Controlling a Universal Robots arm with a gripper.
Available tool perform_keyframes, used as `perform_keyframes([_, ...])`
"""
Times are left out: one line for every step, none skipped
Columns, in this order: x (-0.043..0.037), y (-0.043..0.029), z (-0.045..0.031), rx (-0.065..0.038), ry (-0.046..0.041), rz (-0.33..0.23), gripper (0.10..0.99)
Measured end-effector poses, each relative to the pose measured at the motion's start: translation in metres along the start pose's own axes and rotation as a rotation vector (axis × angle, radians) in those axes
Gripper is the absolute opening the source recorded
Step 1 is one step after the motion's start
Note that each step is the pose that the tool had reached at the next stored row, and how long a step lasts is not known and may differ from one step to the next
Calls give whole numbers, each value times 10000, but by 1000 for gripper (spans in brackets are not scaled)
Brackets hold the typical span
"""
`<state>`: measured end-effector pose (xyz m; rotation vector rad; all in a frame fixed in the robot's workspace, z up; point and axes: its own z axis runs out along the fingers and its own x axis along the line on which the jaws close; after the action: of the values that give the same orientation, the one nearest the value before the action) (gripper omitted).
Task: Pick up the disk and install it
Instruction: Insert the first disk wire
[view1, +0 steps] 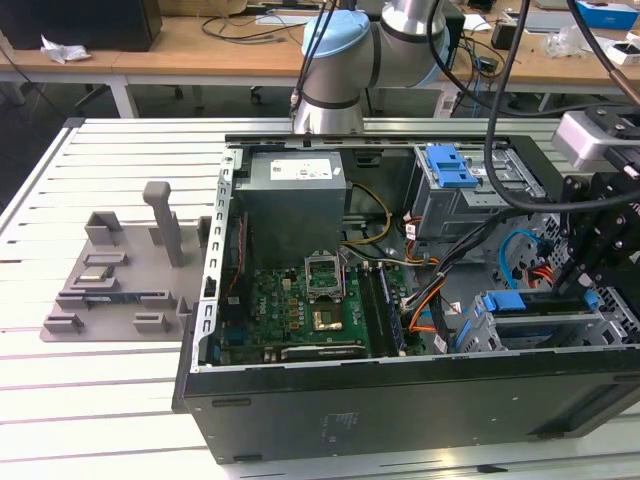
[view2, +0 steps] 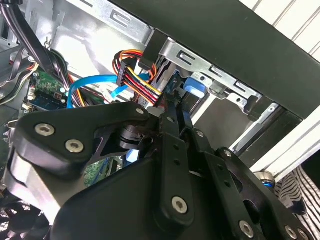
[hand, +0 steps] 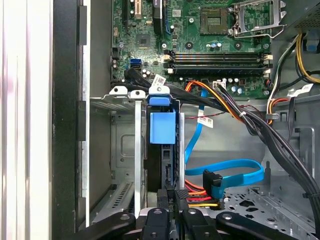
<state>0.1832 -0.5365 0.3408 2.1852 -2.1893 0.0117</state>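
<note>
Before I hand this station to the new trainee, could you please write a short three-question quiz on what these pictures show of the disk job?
1. True or false: the computer case lies with its side panel off, motherboard exposed.
2. Where does the disk sit?
A. On the grey fixture outside the case
B. Edge-on in the metal drive cage, the gripper at its end
C. On top of the power supply
3. Fill in: the flat data cable looping beside the cage is coloured ____.

Key: 1 true; 2 B; 3 blue.
</note>
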Motion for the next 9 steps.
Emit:
perform_keyframes([0, 0, 0, 0, -1, 6, 169])
perform_keyframes([0, -1, -1, 0, -1, 15, 169])
perform_keyframes([1, -1, -4, -2, -4, 38, 169])
perform_keyframes([1, 0, -14, -3, -8, 51, 169])
perform_keyframes([1, 0, -19, -3, -17, 54, 169])
perform_keyframes([1, 0, -24, -3, -40, 56, 169])
perform_keyframes([1, 1, -28, -3, -87, 57, 169])
perform_keyframes([1, 3, -33, -3, -131, 58, 169])
perform_keyframes([5, 5, -35, -4, -199, 58, 169])
